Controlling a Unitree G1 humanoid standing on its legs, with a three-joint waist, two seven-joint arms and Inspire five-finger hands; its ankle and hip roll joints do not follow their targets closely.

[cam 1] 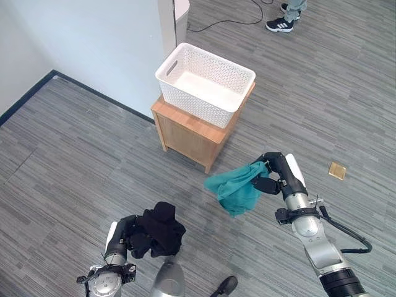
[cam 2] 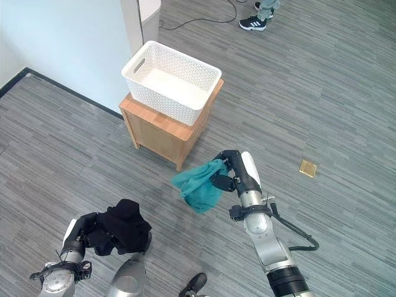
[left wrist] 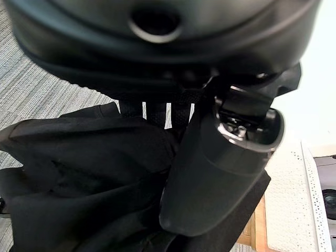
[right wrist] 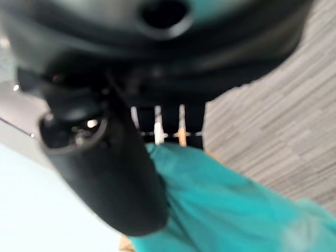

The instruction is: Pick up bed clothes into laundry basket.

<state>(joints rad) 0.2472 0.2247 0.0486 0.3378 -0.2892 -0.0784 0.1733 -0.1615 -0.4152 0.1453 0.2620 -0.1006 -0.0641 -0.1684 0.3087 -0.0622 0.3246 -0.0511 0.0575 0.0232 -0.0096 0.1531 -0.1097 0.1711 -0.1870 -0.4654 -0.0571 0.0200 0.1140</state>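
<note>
1. The right robot hand (cam 1: 276, 175) was curled round a teal garment (cam 1: 235, 187), with the thumb pressed against the cloth in the right wrist view (right wrist: 226, 205).
2. The teal garment was held clear of the grey plank floor (cam 1: 74, 148), hanging in folds from the fingers on the side of the right robot hand that faced the left arm.
3. The left robot hand (cam 1: 125, 230) was closed on a black garment (cam 1: 159, 231) — the bundle was bunched against the fingers and thumb, as seen in the left wrist view (left wrist: 89, 173).
4. The black garment was also held off the floor, just beside the left robot hand on its inner side.
5. A white perforated laundry basket (cam 1: 204, 83) was seen beyond both hands, standing on a small wooden cabinet (cam 1: 189, 133) against the pale wall (cam 1: 93, 37).
6. The basket was nearer the right robot hand than the left, yet apart from both; no cloth could be seen inside it.
7. A small tan square (cam 1: 337, 170) lay on the floor beyond the right robot hand, on its outer side.
8. A person's shoe (cam 1: 279, 25) was seen far past the basket — beside a dark cord on the floor.
</note>
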